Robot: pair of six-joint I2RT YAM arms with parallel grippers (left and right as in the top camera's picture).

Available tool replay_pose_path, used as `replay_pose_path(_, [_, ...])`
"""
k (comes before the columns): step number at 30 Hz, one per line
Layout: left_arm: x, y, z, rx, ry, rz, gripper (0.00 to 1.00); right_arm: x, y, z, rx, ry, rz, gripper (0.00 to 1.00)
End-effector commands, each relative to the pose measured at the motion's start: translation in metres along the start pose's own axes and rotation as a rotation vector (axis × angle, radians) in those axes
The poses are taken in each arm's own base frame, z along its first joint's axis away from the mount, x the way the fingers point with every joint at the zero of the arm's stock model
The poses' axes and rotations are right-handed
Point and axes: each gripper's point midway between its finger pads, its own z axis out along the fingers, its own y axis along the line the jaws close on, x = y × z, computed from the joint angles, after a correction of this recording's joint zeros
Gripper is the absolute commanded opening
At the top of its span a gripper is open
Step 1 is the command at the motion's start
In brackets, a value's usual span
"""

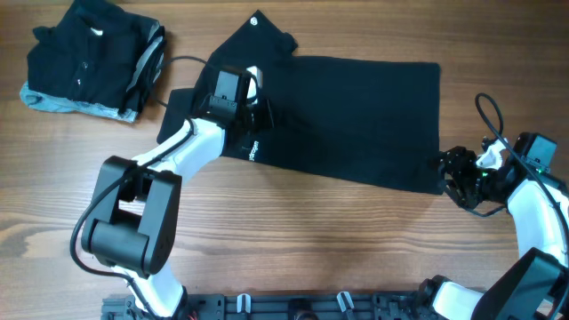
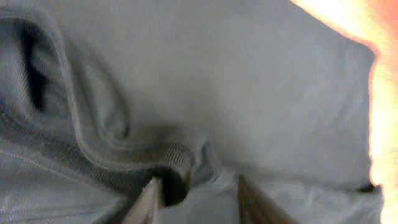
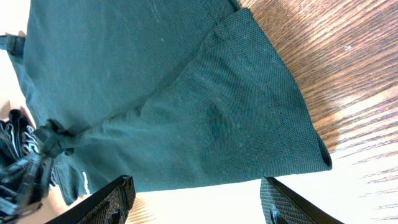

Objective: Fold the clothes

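the black shirt (image 1: pixel 356 116) is lying spread out, its long axis running from one gripper to the other. the left gripper (image 1: pixel 252 114) is sitting on the collar end, fingers seemingly parted over a ribbed edge. the right gripper (image 1: pixel 458 173), spread wide, is facing the hem corner.

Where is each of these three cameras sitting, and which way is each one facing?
Overhead: fixed above the table, facing straight down on the spread shirt and folded stack; both arms, left gripper and right gripper show.
Left wrist: on the left arm, close against shirt fabric; its fingers show at the bottom.
Right wrist: on the right arm, facing across the shirt's corner and the wood; its fingers show at the bottom.
Shared: all three show the spread shirt.
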Motion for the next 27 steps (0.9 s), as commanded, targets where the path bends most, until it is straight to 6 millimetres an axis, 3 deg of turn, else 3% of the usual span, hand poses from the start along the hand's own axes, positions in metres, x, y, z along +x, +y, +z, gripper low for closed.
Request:
replay_pose_path(1, [0.006, 0.013, -0.027, -0.05, 0.048, -0.025, 0.04, -0.004, 0.003, -0.001, -0.002, -0.009, -0.006, 0.7])
replay_pose_path(3, [0.015, 0.026, -0.031, -0.112, 0.079, -0.047, 0.04, -0.005, 0.003, -0.001, -0.003, -0.013, -0.009, 0.7])
replay_pose_path(6, [0.025, 0.063, -0.026, -0.28, 0.09, -0.062, 0.04, -0.004, 0.003, -0.001, -0.002, -0.01, -0.007, 0.7])
replay_pose_path(10, [0.005, 0.068, 0.005, -0.246, 0.002, -0.04, 0.04, -0.004, 0.003, -0.001, -0.002, -0.01, -0.007, 0.7])
replay_pose_path(12, [-0.007, 0.052, 0.024, -0.135, -0.044, -0.018, 0.04, -0.004, 0.003, -0.001, -0.002, -0.01, -0.006, 0.7])
replay_pose_path(13, [-0.019, 0.029, 0.03, -0.027, -0.089, -0.001, 0.04, -0.004, 0.003, -0.001, -0.003, -0.01, -0.003, 0.7])
replay_pose_path(16, [-0.048, -0.03, 0.019, 0.231, -0.167, 0.064, 0.04, -0.004, 0.003, -0.001, -0.003, -0.01, 0.021, 0.7])
replay_pose_path(19, [-0.061, -0.054, 0.007, 0.317, -0.185, 0.073, 0.08, -0.004, 0.003, -0.001, -0.002, -0.01, 0.018, 0.7])
replay_pose_path(22, [-0.045, -0.021, -0.008, 0.201, -0.085, 0.067, 0.1, -0.003, 0.003, -0.001, -0.001, -0.007, -0.051, 0.7])
replay_pose_path(24, [-0.04, 0.022, -0.024, 0.011, -0.058, 0.018, 0.1, -0.002, 0.001, -0.001, 0.005, -0.005, -0.081, 0.7])
replay_pose_path(27, [-0.025, 0.043, -0.011, -0.086, -0.018, 0.042, 0.07, -0.003, 0.0, -0.001, 0.015, -0.009, -0.079, 0.7])
